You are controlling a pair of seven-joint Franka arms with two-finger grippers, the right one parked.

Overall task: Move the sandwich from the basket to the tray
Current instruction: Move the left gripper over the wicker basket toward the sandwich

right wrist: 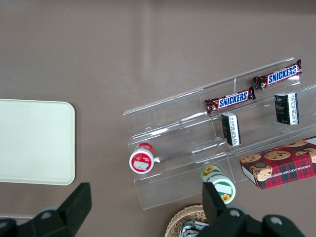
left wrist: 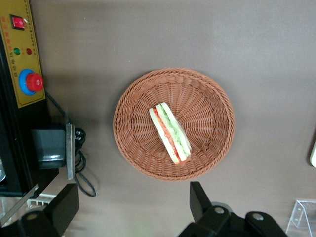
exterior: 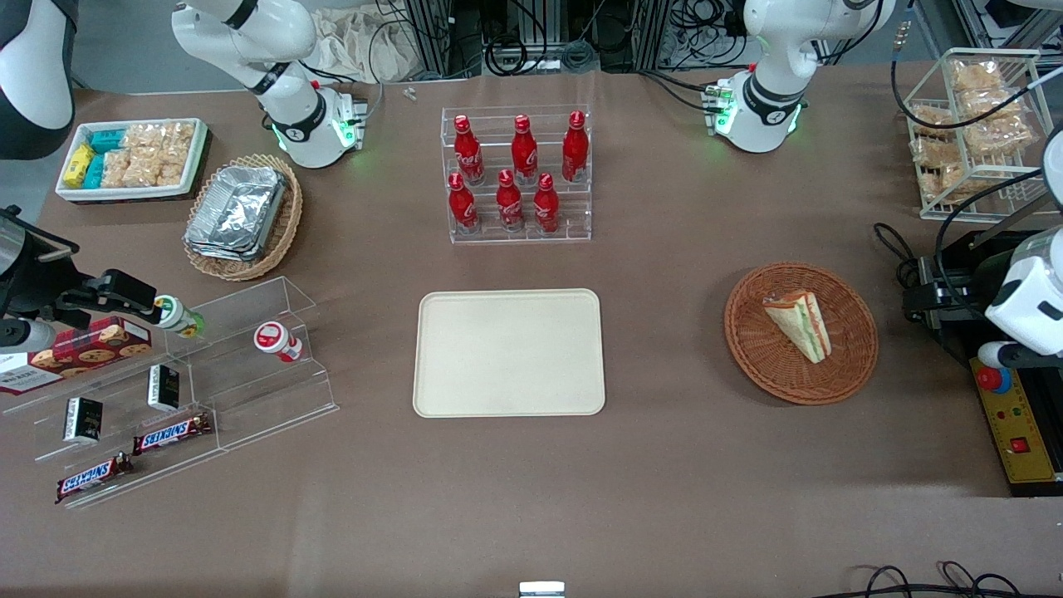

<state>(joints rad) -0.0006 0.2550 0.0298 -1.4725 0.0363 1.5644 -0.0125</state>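
Note:
The sandwich (exterior: pixel 799 324) (left wrist: pixel 170 132), a white-bread wedge with green and red filling, lies in the round reddish-brown wicker basket (exterior: pixel 747 349) (left wrist: pixel 133 143). The cream tray (exterior: pixel 508 353) (right wrist: pixel 34 140) lies flat and bare beside the basket, toward the parked arm's end; a sliver of it shows in the left wrist view (left wrist: pixel 314 153). My left gripper (left wrist: pixel 132 205) hangs high above the table, open wide with nothing between its fingers. It is over bare tabletop just outside the basket's rim, farther from the front camera than the sandwich.
A black and yellow control box (exterior: pixel 1017 423) (left wrist: pixel 22 59) with cables sits beside the basket at the working arm's end. A rack of red cola bottles (exterior: pixel 516 174) stands farther from the front camera than the tray. Clear snack shelves (exterior: pixel 166 390) lie toward the parked arm's end.

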